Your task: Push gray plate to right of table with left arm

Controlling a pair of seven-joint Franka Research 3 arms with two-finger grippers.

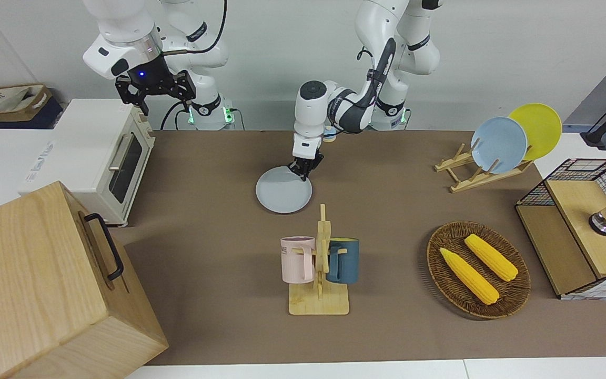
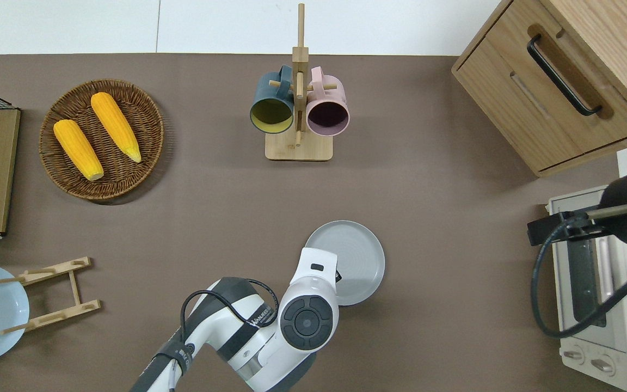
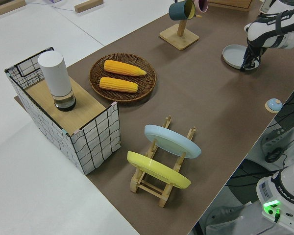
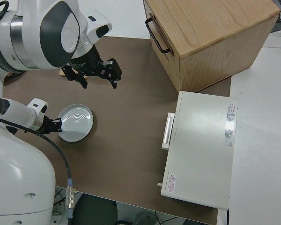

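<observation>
The gray plate (image 1: 283,190) lies flat on the brown table (image 1: 203,237), nearer to the robots than the mug rack; it also shows in the overhead view (image 2: 352,258) and the right side view (image 4: 77,122). My left gripper (image 1: 302,172) is down at the plate's rim, on the edge toward the left arm's end of the table, and its fingers are shut on the rim. In the overhead view the left gripper (image 2: 337,275) is mostly hidden under its own wrist. My right gripper (image 1: 154,93) is parked and open.
A mug rack (image 1: 319,266) holds a pink and a dark blue mug. A toaster oven (image 1: 104,158) and a wooden drawer cabinet (image 1: 45,284) stand at the right arm's end. A wicker basket (image 1: 478,269) with two corn cobs, a plate rack (image 1: 471,173) and a wire crate (image 1: 579,226) stand at the left arm's end.
</observation>
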